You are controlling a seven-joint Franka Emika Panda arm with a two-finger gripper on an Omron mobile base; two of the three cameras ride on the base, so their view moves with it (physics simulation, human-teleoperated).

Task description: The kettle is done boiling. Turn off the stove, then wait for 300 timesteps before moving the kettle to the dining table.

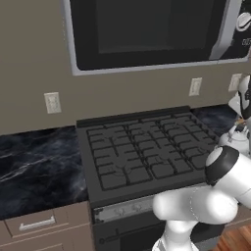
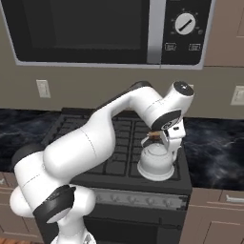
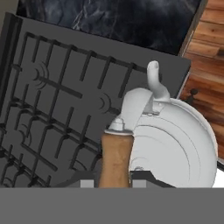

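At right front corner of stove (image 1: 142, 152), left base view: kettle (image 1: 234, 141) is held above grate, arm partly covering it. Right base view: hand (image 2: 167, 138) directly above kettle (image 2: 156, 163), at its handle; microwave (image 2: 105, 31) overhead. Hand view: 2 fingertips (image 3: 87, 183) pinch kettle's tan wooden handle (image 3: 116, 159); spout (image 3: 155, 83) points toward marble worktop (image 3: 131, 22).
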